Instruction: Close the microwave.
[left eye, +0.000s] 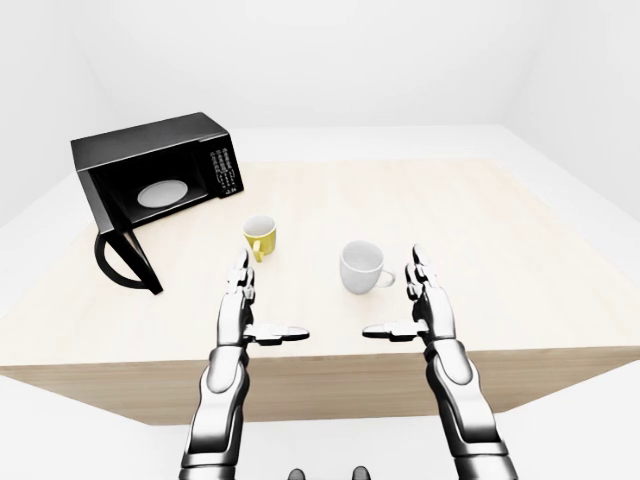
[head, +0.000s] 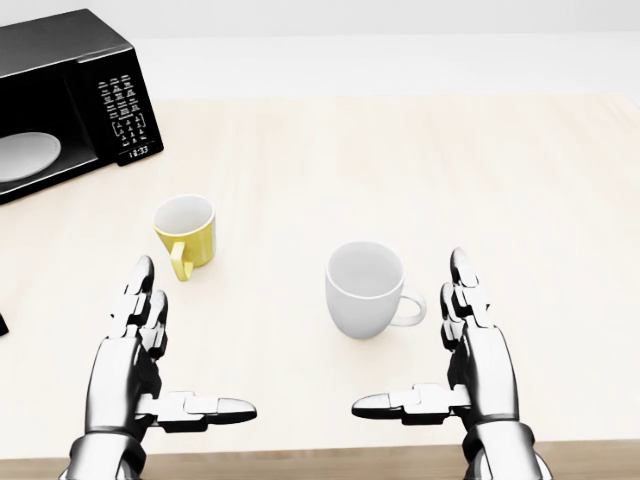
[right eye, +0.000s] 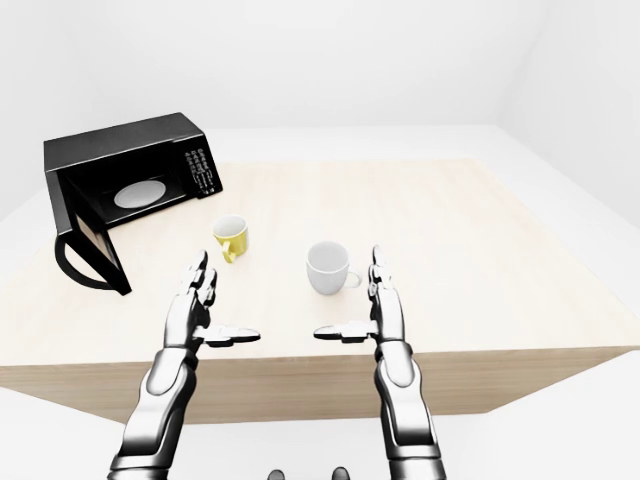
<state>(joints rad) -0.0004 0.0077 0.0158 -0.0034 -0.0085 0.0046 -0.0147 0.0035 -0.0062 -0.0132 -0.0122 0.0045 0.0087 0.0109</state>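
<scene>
Microwave (left eye: 155, 180) first: you have it at the far left corner of the desk (left eye: 480, 260), a black box with its door (left eye: 125, 262) swung wide open toward the desk's left edge, the curved handle showing on the door's outer face. Inside the microwave's cavity you can see a pale round turntable plate (left eye: 162, 192), and on the microwave's right side sits the keypad panel (head: 122, 108) with a small lit clock readout below the buttons. To the right of the microwave and nearer to you stands a yellow mug (head: 186, 232), upright, its handle turned toward you. Farther right of the microwave again, well apart from the yellow one, stands a white mug (head: 364, 289), upright, with its handle pointing away from the microwave. Your left robot hand (head: 150, 370) hovers over the desk's near edge, below the yellow mug in the head view and well short of the microwave, fingers stretched straight ahead and thumb splayed inward, so it is spread and holding nothing. Your right robot hand (head: 455, 365) mirrors it on the side away from the microwave, just beside the white mug's handle without touching it, also spread with the thumb pointing toward the left one.
</scene>
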